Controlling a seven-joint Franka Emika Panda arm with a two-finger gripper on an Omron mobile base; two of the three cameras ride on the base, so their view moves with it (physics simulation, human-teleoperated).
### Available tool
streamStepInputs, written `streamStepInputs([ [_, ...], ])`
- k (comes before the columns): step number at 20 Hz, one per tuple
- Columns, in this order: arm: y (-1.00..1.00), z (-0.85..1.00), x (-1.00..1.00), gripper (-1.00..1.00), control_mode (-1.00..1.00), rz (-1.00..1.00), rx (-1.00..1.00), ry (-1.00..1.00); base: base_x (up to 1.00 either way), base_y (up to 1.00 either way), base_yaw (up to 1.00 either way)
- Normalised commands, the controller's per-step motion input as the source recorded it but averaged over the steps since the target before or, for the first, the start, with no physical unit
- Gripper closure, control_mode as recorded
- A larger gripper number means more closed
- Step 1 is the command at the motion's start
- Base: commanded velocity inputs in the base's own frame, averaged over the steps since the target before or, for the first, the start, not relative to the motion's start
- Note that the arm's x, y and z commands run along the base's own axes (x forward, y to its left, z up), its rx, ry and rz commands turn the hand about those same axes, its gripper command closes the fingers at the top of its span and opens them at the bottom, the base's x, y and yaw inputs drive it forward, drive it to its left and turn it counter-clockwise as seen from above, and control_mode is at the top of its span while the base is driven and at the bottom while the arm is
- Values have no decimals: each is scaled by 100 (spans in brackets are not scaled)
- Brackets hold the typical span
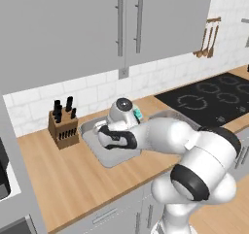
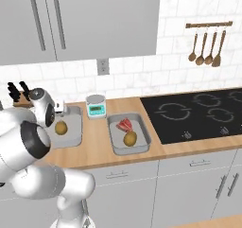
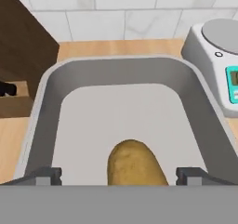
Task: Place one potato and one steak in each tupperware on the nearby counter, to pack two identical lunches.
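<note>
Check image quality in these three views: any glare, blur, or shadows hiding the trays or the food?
Right base view: flat, even lighting, no glare; the potato and steak in the right tray read clearly. Left base view: soft and slightly blurry, and the arm covers much of the left tray. Hand view: sharp, only faint shading inside that tray; its potato is cut off at the bottom.

Warm browns against greys.
Golden-brown potato in grey tupperware; red-pink steak, pale-streaked; light-brown wooden counter; white-and-teal scale; black stovetop.
</note>
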Motion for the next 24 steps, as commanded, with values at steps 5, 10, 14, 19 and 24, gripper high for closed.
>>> streamStepInputs([
  [5, -28, 88, -100, -100, -100, -2, 0, 0, 0, 0, 0],
  [10, -61, 67, -100, -100, -100, 0, 0, 0, 0, 0, 0],
  [14, -61, 34, -100, -100, -100, 0, -2, 0, 0, 0, 0],
  [19, -14, 3, -20, -100, 100, 0, 0, 0, -80, -47, 9],
  [24, 0, 0, 0, -100, 100, 0, 0, 0, -99, -1, 57],
])
